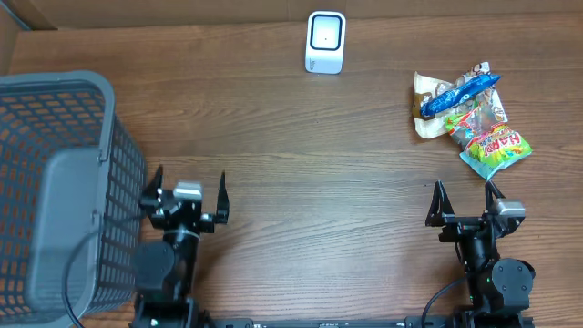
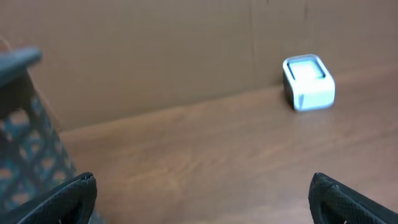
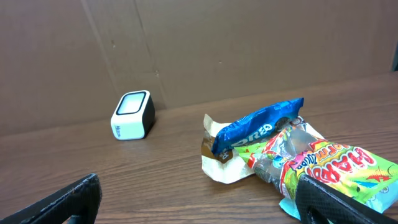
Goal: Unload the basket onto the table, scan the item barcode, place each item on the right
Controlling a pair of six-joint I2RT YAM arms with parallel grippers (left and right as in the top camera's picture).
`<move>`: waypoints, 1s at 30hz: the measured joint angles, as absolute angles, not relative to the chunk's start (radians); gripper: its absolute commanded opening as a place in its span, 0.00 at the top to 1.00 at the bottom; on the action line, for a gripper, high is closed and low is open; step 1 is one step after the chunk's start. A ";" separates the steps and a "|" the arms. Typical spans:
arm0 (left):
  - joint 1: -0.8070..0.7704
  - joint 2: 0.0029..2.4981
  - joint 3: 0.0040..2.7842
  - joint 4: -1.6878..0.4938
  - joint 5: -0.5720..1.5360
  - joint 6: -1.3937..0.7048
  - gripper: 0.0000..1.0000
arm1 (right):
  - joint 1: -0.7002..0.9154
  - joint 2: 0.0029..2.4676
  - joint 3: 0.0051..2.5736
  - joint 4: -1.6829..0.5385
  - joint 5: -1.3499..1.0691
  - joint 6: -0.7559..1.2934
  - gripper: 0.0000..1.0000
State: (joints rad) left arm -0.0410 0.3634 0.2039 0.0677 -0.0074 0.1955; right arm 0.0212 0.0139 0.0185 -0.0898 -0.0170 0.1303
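Two arms, overhead: left gripper [image 1: 187, 194] and right gripper [image 1: 466, 204] both spread wide, empty, raised at the near edge.
Snack pile, overhead: blue Oreo pack [image 1: 458, 94] atop gummy bag [image 1: 495, 146], far right; scanner [image 1: 325, 42] far centre; basket [image 1: 55, 182] left.
Left wrist: scanner [image 2: 308, 83] ahead, fingertips [image 2: 71, 193] apart.
Right wrist: Oreo pack [image 3: 258, 124] just ahead; likely best to pinch its free end, barcode outward.

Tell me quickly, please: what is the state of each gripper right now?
Left gripper: open, holding nothing, beside the basket.
Right gripper: open, holding nothing, just short of the snack packets.
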 measured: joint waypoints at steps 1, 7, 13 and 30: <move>-0.036 0.327 0.177 0.050 -0.004 0.212 0.00 | 0.022 0.014 0.019 -0.090 -0.017 0.130 0.00; -0.031 0.148 0.074 -0.113 0.010 0.262 0.00 | 0.021 0.014 0.019 -0.090 -0.018 0.130 0.00; -0.031 0.041 0.046 -0.157 0.013 0.262 0.00 | 0.021 0.014 0.019 -0.089 -0.018 0.130 0.00; -0.030 0.015 0.045 -0.154 0.015 0.262 0.00 | 0.022 0.014 0.019 -0.090 -0.017 0.130 0.00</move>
